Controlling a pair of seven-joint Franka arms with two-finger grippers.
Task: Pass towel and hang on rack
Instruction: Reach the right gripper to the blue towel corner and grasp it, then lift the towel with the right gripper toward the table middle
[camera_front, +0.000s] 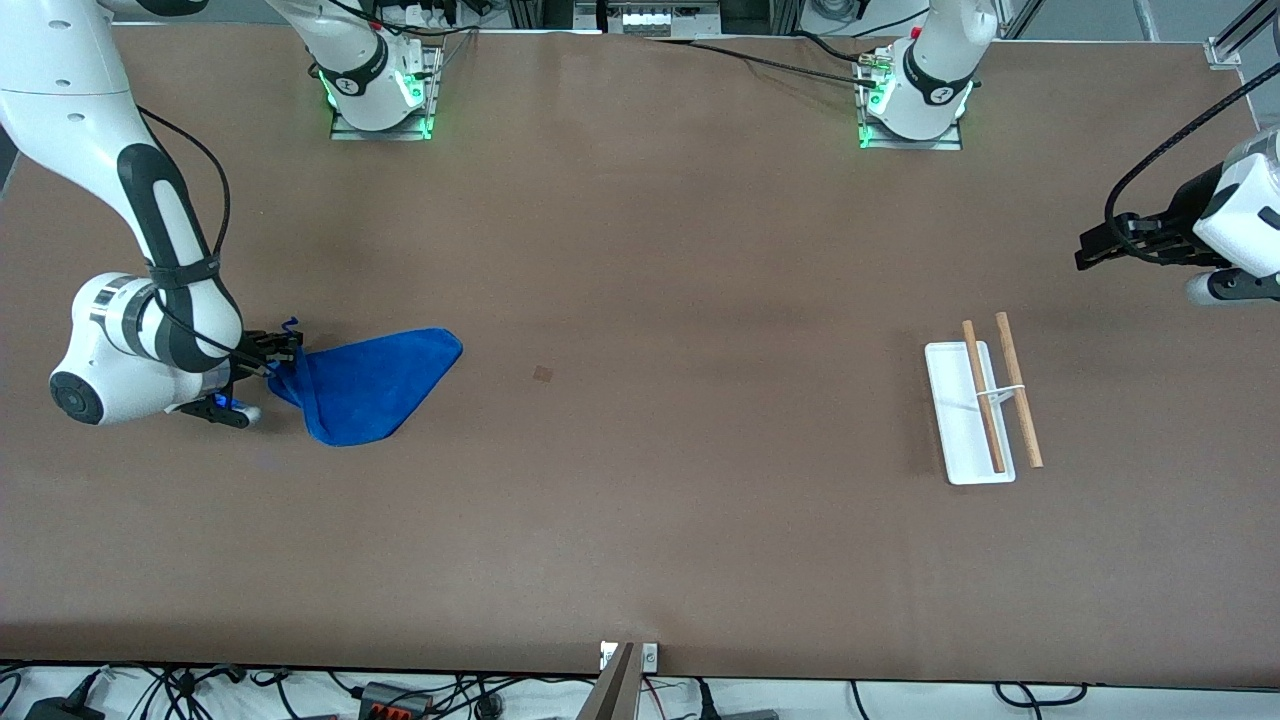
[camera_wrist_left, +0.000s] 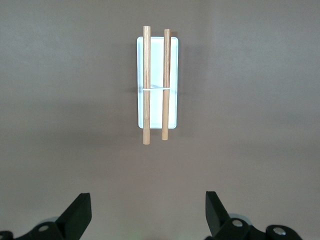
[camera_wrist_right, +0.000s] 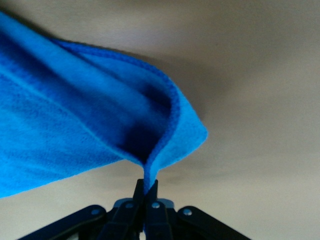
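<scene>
The royal-blue towel (camera_front: 365, 385) lies partly on the table at the right arm's end, one corner lifted. My right gripper (camera_front: 280, 356) is shut on that corner, and the cloth fans out from the pinch in the right wrist view (camera_wrist_right: 90, 125). The rack (camera_front: 985, 405), a white base with two wooden rods, stands at the left arm's end and shows in the left wrist view (camera_wrist_left: 156, 82). My left gripper (camera_front: 1085, 250) is open and empty, up in the air off the rack toward the table's end; its fingertips (camera_wrist_left: 80, 210) stand wide apart.
A small dark square mark (camera_front: 543, 373) sits on the brown table between towel and rack. The arm bases (camera_front: 385, 90) stand along the table's farthest edge. Cables lie off the nearest edge.
</scene>
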